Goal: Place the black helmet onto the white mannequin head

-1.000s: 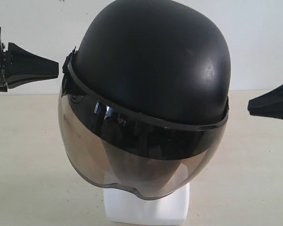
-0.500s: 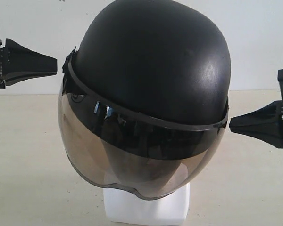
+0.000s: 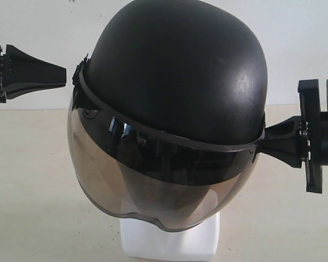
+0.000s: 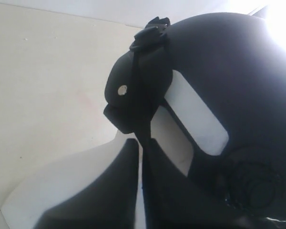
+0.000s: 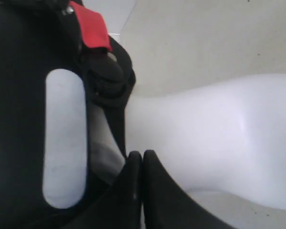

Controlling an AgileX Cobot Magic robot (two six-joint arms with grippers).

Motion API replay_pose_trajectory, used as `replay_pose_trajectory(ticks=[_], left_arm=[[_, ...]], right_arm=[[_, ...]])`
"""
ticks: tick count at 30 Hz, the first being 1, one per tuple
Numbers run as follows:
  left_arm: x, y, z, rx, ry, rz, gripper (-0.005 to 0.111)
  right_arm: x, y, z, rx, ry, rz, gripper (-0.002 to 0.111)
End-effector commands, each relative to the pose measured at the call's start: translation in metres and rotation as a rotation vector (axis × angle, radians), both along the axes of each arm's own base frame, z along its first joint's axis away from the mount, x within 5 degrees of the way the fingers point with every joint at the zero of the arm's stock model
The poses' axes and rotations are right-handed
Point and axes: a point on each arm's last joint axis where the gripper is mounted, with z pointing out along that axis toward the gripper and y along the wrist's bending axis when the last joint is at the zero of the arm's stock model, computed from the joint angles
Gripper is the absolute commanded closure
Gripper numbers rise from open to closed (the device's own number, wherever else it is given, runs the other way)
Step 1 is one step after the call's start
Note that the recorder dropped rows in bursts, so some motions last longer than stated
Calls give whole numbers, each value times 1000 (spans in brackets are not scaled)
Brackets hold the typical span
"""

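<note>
Pale beige surface (image 3: 27, 180) fills the lower half of the exterior view, with a white wall (image 3: 306, 43) behind it. Black helmet (image 3: 175, 71) takes up the middle of the frame and already sits over the white mannequin head (image 3: 169, 243). Only the head's blocky neck base shows, at bottom centre, plus a dim shape behind the smoky visor (image 3: 115, 180). The helmet looks askew: its band stands higher at the left of the frame than at the right.

At the right edge, the right arm's fingers (image 3: 281, 143) are pressed together on nothing, and their tip appears to touch the helmet's lower rim. The right wrist view shows the same closed pair (image 5: 157, 191) close to the white neck (image 5: 214, 138) and the dark strap, which carries a small red tab (image 5: 93, 26). At the upper left, the left arm's fingers (image 3: 33, 73) are also together and empty, pointing at the helmet's side with a narrow gap between.

The placing looks done; the step in hand seems to be seating and straightening the helmet. The next move probably calls for a gentle sideways push from the right, with the left tip coming in to brace the other side. Too firm a push could tip the head over.
</note>
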Motion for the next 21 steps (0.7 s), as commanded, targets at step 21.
replay_pose_trajectory(ticks=[21], left_arm=[[-2, -1, 1, -7, 4, 0, 102]], right_arm=[[1, 2, 15, 103, -102, -13, 108]])
